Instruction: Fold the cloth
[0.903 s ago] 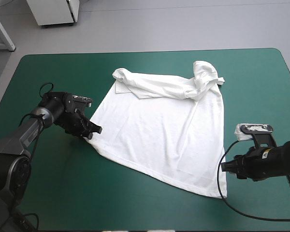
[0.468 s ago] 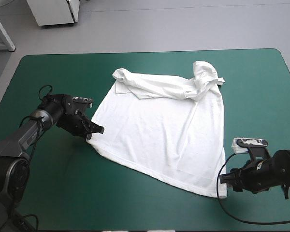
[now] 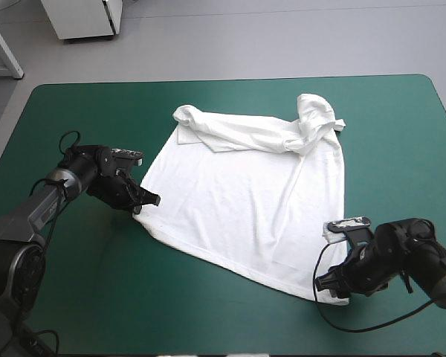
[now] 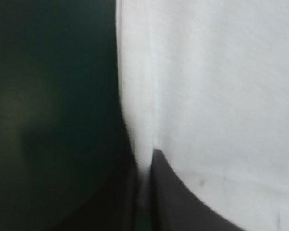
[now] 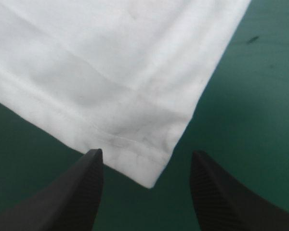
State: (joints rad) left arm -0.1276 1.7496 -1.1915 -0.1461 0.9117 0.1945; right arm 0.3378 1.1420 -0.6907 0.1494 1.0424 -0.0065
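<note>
Left gripper point(image 3: 145, 201) pinches the T-shirt point(image 3: 245, 193) hem; right gripper point(image 5: 145, 156), jaws apart, should straddle the corner squarely before clamping.

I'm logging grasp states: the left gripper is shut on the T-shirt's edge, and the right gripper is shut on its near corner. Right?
Not quite. The right gripper is open, with the near corner of the T-shirt between its fingers, as the right wrist view shows. The left gripper is shut on the edge.

High view bright, even light, soft shadow by white short-sleeved T-shirt point(image 3: 245, 201). Left wrist view dim; teal-green table cover point(image 4: 48, 96) v. dark.
</note>
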